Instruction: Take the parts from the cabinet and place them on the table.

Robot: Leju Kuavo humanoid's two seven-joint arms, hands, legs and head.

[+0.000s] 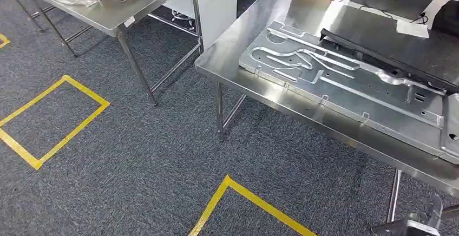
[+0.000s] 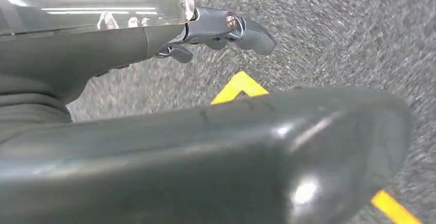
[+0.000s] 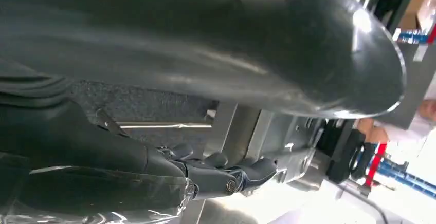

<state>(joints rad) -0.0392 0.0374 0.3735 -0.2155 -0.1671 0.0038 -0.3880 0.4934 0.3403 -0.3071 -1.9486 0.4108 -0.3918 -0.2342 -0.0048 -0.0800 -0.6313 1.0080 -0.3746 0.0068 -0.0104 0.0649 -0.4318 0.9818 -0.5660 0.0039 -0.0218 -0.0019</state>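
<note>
On the steel table (image 1: 233, 57) at right lies the part (image 1: 346, 90), a flat stamped sheet-metal panel w/ raised ribs and curved channels, shiny grey, close to the near edge; a long black bar (image 1: 389, 57) rests just behind it; carpet is speckled grey w/ yellow tape squares (image 1: 54, 119); a second steel table (image 1: 116, 19) stands at upper left; left hand (image 2: 221, 31) hangs over the carpet, fingers loosely curled, holding nothing; right hand (image 3: 226, 175) near the table's metal, fingers part-bent, empty as far as visible; a metal piece (image 1: 419, 222) shows at lower right of head view, unclear what.
</note>
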